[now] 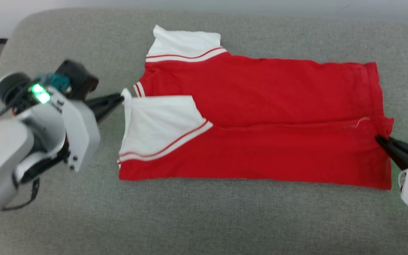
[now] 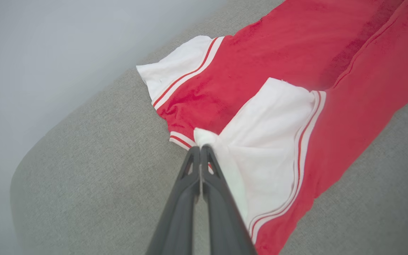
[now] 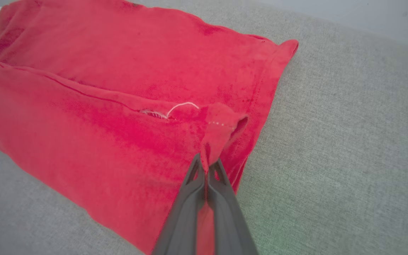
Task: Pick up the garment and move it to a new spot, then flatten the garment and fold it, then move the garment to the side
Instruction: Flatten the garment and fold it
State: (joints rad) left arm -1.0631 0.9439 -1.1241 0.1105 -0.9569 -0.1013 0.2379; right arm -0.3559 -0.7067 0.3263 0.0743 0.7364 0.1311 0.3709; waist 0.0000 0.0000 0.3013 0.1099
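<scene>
Here the garment (image 1: 260, 106) lies partly on the grey cushion (image 1: 225, 219), its near layer held up between the two grippers. It is a red shirt with white short sleeves, each edged with red-and-white striped trim. Its near long side is folded over the middle, so a straight edge runs along the body. Its long axis goes from the left gripper (image 1: 120, 97) to the right gripper (image 1: 379, 139): the sleeve end points to the left one, the hem (image 1: 374, 85) to the right one. The left gripper is clenched on the corner of the near sleeve (image 1: 158, 124), right at its fingertips; the far sleeve (image 1: 184, 44) lies flat beyond them. The right gripper is clenched on a small raised fold of red cloth at the hem corner.
</scene>
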